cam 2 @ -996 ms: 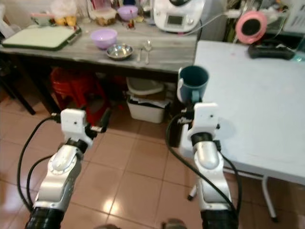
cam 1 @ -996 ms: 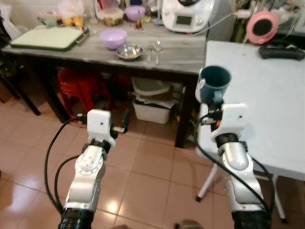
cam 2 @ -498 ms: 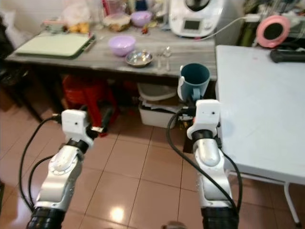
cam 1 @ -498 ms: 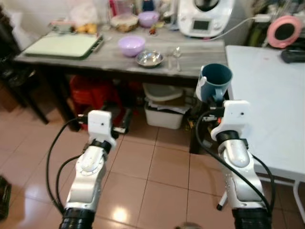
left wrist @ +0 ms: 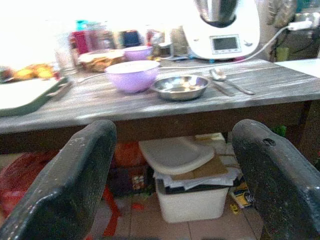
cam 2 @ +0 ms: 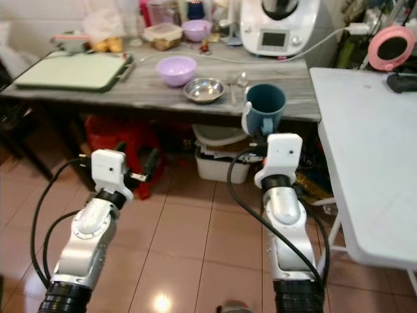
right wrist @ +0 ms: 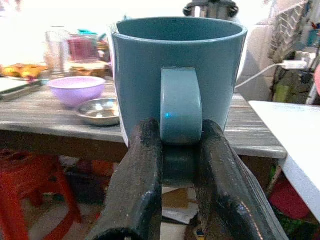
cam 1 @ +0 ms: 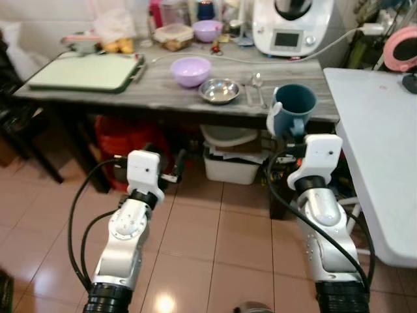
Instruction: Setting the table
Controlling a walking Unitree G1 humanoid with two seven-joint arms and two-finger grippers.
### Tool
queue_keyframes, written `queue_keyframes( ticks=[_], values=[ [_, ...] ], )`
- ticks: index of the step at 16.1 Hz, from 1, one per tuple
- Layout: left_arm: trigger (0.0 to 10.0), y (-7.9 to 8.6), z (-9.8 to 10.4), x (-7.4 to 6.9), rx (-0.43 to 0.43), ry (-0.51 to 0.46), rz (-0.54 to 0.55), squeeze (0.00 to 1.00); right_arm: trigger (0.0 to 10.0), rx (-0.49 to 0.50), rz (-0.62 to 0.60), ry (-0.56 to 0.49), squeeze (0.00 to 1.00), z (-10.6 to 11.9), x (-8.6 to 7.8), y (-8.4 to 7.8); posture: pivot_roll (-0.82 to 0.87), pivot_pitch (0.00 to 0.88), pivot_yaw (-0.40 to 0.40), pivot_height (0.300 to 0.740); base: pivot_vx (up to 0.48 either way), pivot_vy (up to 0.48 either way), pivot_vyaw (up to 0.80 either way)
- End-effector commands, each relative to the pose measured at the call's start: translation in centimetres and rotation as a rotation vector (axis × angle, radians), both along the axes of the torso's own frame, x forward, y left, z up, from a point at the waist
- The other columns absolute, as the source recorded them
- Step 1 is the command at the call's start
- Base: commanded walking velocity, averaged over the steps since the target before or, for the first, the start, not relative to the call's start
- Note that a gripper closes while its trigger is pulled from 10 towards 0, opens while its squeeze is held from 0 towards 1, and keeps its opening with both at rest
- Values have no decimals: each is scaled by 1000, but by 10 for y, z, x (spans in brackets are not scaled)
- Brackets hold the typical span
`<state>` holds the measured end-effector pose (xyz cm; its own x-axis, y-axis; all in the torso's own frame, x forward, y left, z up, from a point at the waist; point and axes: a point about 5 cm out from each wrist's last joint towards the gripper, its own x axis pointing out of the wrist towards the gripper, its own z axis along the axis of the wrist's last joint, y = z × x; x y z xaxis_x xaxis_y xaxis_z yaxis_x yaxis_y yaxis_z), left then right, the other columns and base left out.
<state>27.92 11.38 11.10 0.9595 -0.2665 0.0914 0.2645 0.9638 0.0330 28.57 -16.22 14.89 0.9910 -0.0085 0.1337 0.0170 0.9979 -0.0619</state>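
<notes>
Right wrist view gives us the clearest read of the grip: the right gripper (right wrist: 177,150) has its two black fingers (right wrist: 142,165) pinched on the handle of the teal mug (right wrist: 177,75), which stands upright with its mouth level and its body clear of any surface. From the head cameras we see the mug (cam 1: 293,111) carried in the air in front of the grey wooden table (cam 1: 163,91), near that table's right-hand end and just left of the white table (cam 1: 381,150). On the grey table lie a lilac bowl (cam 1: 190,70), a small steel bowl (cam 1: 219,90) and a pair of spoons (cam 1: 254,88) just beside it, with a green tray (cam 1: 85,70) further left and a white kitchen machine (cam 1: 291,26) at the back. The left gripper (cam 1: 171,171) is held out level before the table with its fingers (left wrist: 75,170) spread wide and nothing between them. We judge the step in hand to be carrying the mug to its place setting (which of the two tables is meant, we cannot tell). To do it well, we would keep the mug level, since a handle-only pinch lets the heavy body swing or rotate, lift it above the tabletop edge before moving in, choose a bare patch away from the spoons and bowls, and set the base fully flat before the fingers part.
</notes>
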Motion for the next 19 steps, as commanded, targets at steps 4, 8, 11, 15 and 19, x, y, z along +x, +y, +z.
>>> queue_keyframes(
  ticks=[4, 8, 11, 15, 19],
  values=[
    [10000, -7, 4, -1, 22, -30, -27, 0, 10000, 7, -14, -17, 0, 5, 3, -3, -58, 0, 42, 740, 480, 0, 0],
    [10000, -7, 4, -1, 22, -36, -34, 0, 10000, 3, -14, -25, 0, 6, 5, -2, -58, 0, 45, 740, 480, 0, 0],
    [10000, -8, 3, -2, 22, -35, -37, 0, 10000, 5, -46, -20, 0, 5, 7, -6, -55, 0, 47, 740, 480, 0, 0],
    [10000, -6, 3, -2, 19, -35, -36, 0, 10000, 12, -51, -17, 0, 4, 8, -6, -52, 0, 50, 740, 480, 0, 0],
    [10000, -6, 4, -2, 17, -38, -30, 0, 10000, 23, -39, -18, 0, 7, 12, -7, -46, 0, 52, 740, 480, 0, 0]
  ],
)
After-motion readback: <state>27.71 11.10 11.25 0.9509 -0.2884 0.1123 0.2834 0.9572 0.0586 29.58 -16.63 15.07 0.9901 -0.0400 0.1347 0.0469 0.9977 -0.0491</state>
